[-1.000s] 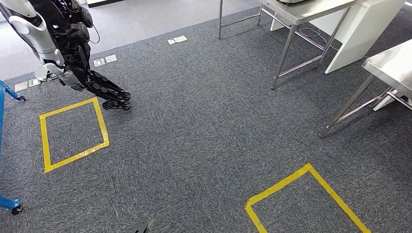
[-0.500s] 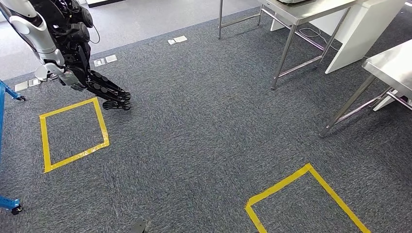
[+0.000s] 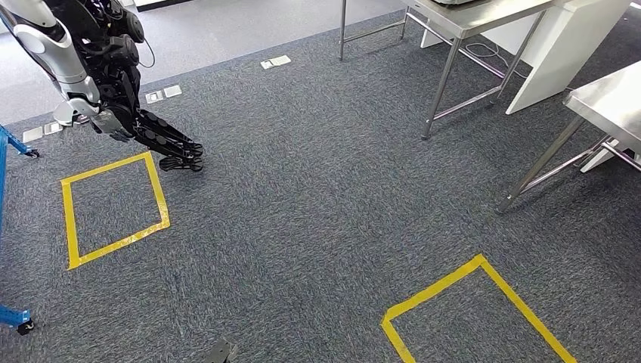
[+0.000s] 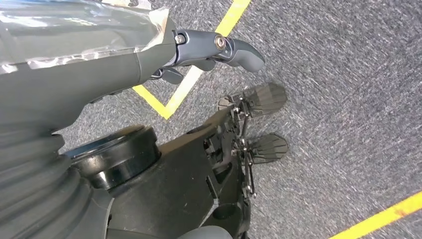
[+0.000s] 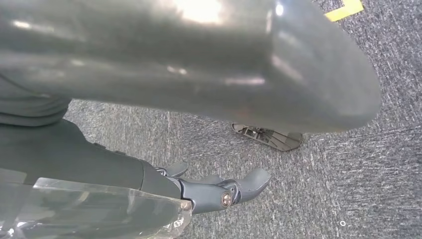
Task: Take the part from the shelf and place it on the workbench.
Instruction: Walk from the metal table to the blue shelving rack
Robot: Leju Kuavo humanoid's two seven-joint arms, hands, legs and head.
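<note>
- The left hand [image 4: 199, 50] hangs at the robot's side over the floor, thumb out and fingers loosely apart, gripping nothing.
- The right hand [image 5: 214, 191] hangs the same way, fingers slack and spread a little, with nothing in it.
- Where the part sits I cannot tell. My guess is that the blue metal frame on castors [image 3: 11, 144] at the far left belongs to the shelf.
- So I would call this step the walk to the shelf. To do it well, the robot should turn towards that blue frame, stop squarely inside the yellow tape square [image 3: 69, 219] near it, and keep both arms low until it is steady.
- A second humanoid robot with black legs and a silver arm [image 3: 113, 76] stands just beyond that square, one foot close to its far corner. That is the thing most likely to get in the way.
- Two steel-topped tables [image 3: 484, 15] [image 3: 612, 98], probably the workbench, stand well apart to the right, with another yellow tape square [image 3: 435, 287] laid on the grey carpet [image 3: 317, 197] before them.
</note>
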